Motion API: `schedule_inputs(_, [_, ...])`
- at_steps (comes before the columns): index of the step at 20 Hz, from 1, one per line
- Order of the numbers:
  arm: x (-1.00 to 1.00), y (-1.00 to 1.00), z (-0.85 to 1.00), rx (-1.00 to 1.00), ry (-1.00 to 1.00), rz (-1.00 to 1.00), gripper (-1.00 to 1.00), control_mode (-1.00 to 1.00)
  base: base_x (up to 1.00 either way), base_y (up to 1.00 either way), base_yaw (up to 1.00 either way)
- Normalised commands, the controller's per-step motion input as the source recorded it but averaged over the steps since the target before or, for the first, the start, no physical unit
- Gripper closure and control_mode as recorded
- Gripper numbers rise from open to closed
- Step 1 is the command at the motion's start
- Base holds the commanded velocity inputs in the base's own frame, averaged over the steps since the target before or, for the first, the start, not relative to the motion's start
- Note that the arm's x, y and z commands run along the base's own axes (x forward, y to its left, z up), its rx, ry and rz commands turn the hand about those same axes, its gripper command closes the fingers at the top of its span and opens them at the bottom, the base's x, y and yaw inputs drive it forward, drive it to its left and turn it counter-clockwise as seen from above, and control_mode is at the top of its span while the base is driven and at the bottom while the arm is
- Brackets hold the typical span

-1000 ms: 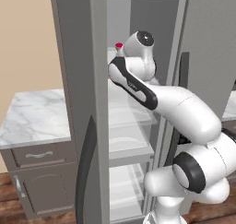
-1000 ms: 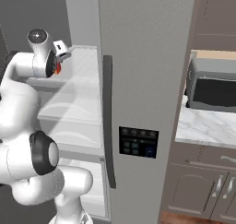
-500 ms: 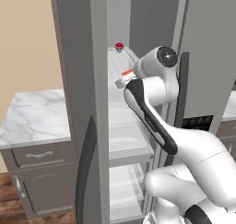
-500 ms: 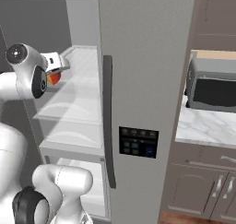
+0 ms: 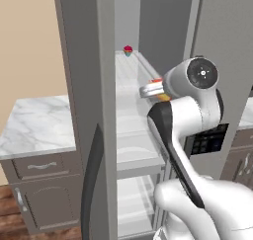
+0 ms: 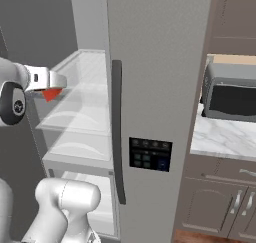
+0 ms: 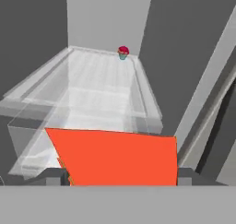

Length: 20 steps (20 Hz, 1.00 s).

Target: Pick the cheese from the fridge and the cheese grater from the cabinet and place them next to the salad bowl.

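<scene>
The cheese is seen at the bottom centre of the hand view, its broad red face turned up, its long axis left to right. It is pinched between the 2 fingers of the gripper, in front of the fridge shelf.

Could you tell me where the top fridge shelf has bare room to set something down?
Most of the shelf is bare, from its front lip back toward the rear wall. The one occupied spot is the back right corner, where a small cupcake stands.
</scene>
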Motion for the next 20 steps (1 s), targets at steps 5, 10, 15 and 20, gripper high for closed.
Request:
schedule_inputs(5, [-0.98, -0.10, 0.48, 0.18, 0.00, -0.20, 1.00, -1.00, 0.00, 0.00, 0.00])
schedule_inputs(10, [-0.79, -0.11, 0.22, 0.10, 0.00, -0.07, 1.00, -1.00, 0.00, 0.00, 0.00])
schedule_inputs(15, [-0.35, -0.11, 0.00, 0.00, 0.05, 0.00, 1.00, -1.00, 0.00, 0.00, 0.00])
schedule_inputs(20, [-0.18, 0.00, -0.10, 0.00, 0.06, 0.00, 1.00, -1.00, 0.00, 0.00, 0.00])
